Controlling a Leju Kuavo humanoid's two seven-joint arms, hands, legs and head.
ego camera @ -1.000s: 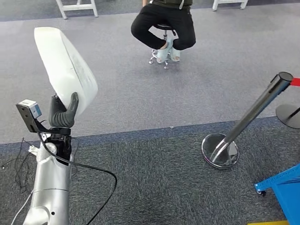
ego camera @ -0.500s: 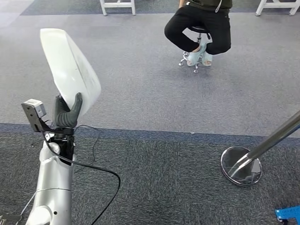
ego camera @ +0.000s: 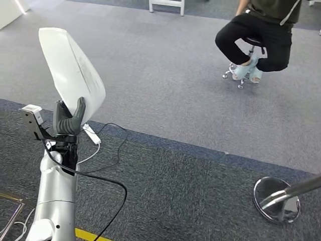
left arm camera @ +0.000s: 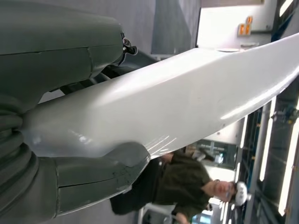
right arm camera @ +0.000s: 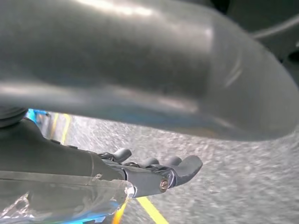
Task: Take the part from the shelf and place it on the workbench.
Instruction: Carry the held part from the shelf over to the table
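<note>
In the head view the left hand (ego camera: pixel 68 122) stands at the left of the frame atop its silver arm (ego camera: pixel 56 193), gripping the lower end of the part (ego camera: pixel 71 75), a broad, smooth white panel that rises from the hand toward the upper left of the frame, tilted and held up in the air above the carpet. The thumb lies against the panel's face. The left wrist view shows the same grasp close up: the part (left arm camera: pixel 169 100) runs across the frame as a long, glossy white surface, clamped between the thick grey thumb (left arm camera: pixel 102 175) on one side and the darker fingers (left arm camera: pixel 63 42) on the other.

The right hand (right arm camera: pixel 155 175) shows in the right wrist view with its fingers stretched out straight and close together over the grey carpet, nothing between them.

A black cable (ego camera: pixel 102 178) loops from the left arm over the dark carpet, and a white power strip (ego camera: pixel 92 133) lies just beyond the hand. A person (ego camera: pixel 265 35) sits on a wheeled stool at the upper right of the frame. The round chrome base of a barrier post (ego camera: pixel 276 200) sits at the lower right. A yellow floor line (ego camera: pixel 89 234) runs along the bottom edge.
</note>
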